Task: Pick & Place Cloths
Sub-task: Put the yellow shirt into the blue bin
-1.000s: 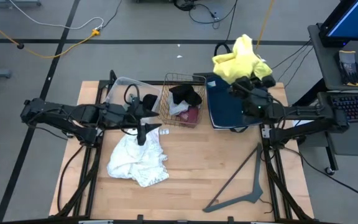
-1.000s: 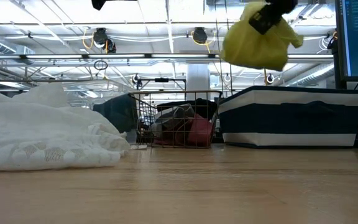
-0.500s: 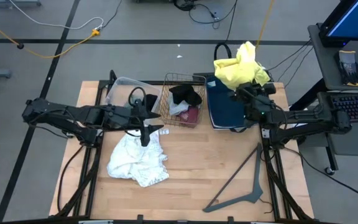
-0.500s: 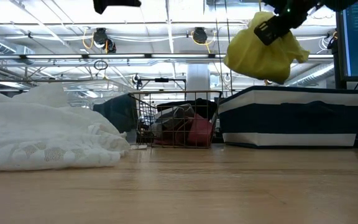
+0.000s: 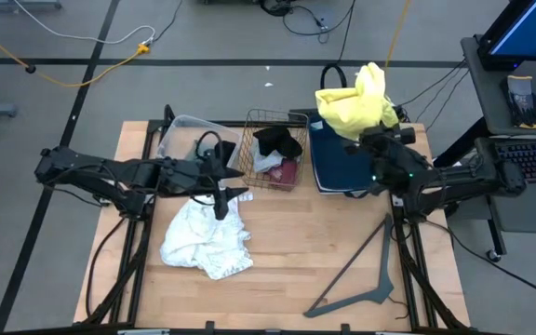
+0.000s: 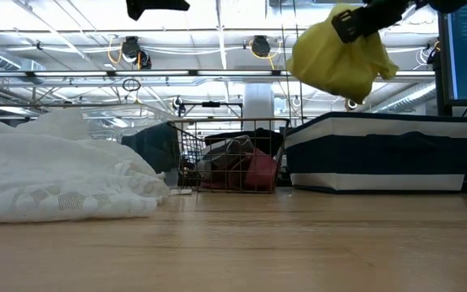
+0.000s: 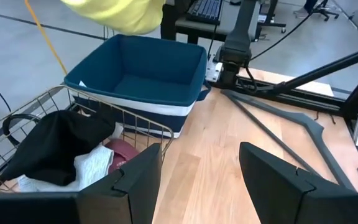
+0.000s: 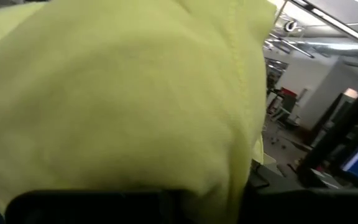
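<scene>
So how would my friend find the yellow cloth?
Find the wooden table, then the navy bin at its far right. The yellow cloth hangs bunched in the air above that bin, held by the right gripper. It's the only yellow thing, and the only cloth off the table.

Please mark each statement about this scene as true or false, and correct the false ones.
1. The right end effector holds the yellow cloth in the air. True.
2. The blue bin is full of cloths. False: it is empty.
3. The white cloth lies on the table. True.
4. The grey hanger is inside the wire basket. False: it lies on the table.
5. The left end effector grips a black cloth. False: it is open, holding nothing.
</scene>
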{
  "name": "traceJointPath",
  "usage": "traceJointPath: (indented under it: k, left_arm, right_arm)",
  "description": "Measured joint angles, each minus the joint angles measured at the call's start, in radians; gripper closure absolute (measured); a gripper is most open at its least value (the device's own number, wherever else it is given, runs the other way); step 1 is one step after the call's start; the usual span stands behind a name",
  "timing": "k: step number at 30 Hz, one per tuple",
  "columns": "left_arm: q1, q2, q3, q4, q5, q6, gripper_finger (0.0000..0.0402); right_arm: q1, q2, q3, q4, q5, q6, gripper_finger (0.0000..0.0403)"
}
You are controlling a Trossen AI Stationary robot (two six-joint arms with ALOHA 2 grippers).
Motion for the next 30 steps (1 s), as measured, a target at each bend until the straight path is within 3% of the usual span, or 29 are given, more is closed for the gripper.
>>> traceJointPath:
  k: [14,23,30]
  left_arm:
    - [0.0,0.0,0.0,-0.002,0.0,-0.002,0.0183]
    - [0.0,0.0,0.0,-0.002,0.0,-0.004,0.0183]
    - [0.0,0.0,0.0,-0.002,0.0,-0.005,0.0183]
  right_arm:
    - [0.06,0.0,0.0,0.035,0.0,-0.052,0.0349]
    - [0.078,0.001,-0.006,-0.178,-0.002,0.119,0.0343]
    - [0.062,0.001,-0.137,-0.142,-0.002,0.206,0.0348]
